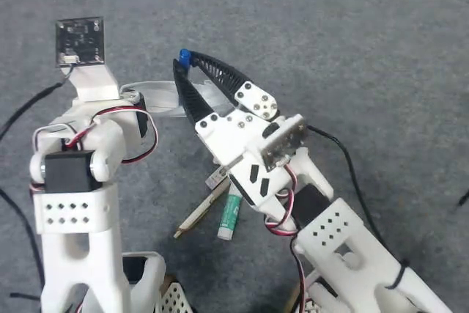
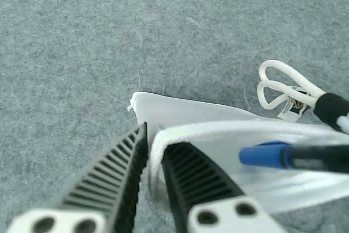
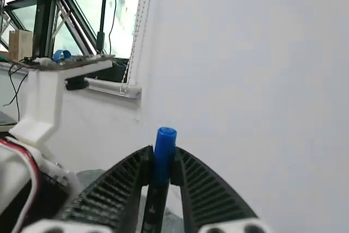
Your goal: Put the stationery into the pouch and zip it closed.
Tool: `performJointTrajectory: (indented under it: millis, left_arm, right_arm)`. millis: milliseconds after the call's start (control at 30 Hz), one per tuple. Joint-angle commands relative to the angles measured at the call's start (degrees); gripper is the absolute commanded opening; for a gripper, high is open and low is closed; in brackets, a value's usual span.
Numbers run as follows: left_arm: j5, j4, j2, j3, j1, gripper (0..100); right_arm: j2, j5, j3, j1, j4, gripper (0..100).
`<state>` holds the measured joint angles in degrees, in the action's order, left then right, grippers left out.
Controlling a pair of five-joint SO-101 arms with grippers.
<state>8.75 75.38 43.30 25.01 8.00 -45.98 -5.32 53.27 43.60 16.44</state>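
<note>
Pouch [image 2: 185, 113] is held up by its rim and is my reference for everything else. My left gripper [image 2: 154, 143] is at its corner, jaws narrow and pinching the white zip rim [image 2: 218, 130] to prop the mouth. My right gripper [image 3: 162, 154] is clamped on the pen [image 2: 305, 157] just behind the blue cap [image 2: 264, 155].

Key relation: the pen's long axis runs roughly upright over the pouch, cap on top, other end pointed down toward the mouth. The lower end sits over the clear panel just beside the rim; I can't tell if it's inside yet.

Judgement: next is a slide along that axis, then release.

Glue stick [image 1: 229, 219] and wooden stick [image 1: 199, 212] lie well apart from the pouch, under my right arm.
</note>
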Motion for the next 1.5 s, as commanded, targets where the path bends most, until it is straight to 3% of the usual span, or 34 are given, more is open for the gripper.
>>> performJointTrajectory:
  millis: [0, 500, 700, 1200, 1467]
  left_arm:
    - [0.88, -0.18, -0.35, -2.33, -0.53, 1]
    - [0.97, -0.18, -0.35, -2.33, -0.53, 1]
    - [0.97, -0.18, -0.35, -2.24, -0.53, 1]
    - [2.20, -0.26, -0.18, -1.54, -0.18, 1]
    - [2.37, -0.35, -0.09, -1.63, 1.93, 1]
  right_arm:
    - [-0.48, -0.79, 1.93, -0.75, 1.10, 0.6]
    - [0.13, -0.88, 5.36, -0.75, 0.75, 0.7]
    - [0.13, -0.53, 5.45, -0.75, -0.31, 13.8]
    - [-1.54, -0.88, 4.92, 1.63, -3.21, 14.5]
    - [-9.36, -0.88, -5.27, 1.45, -27.65, 14.7]
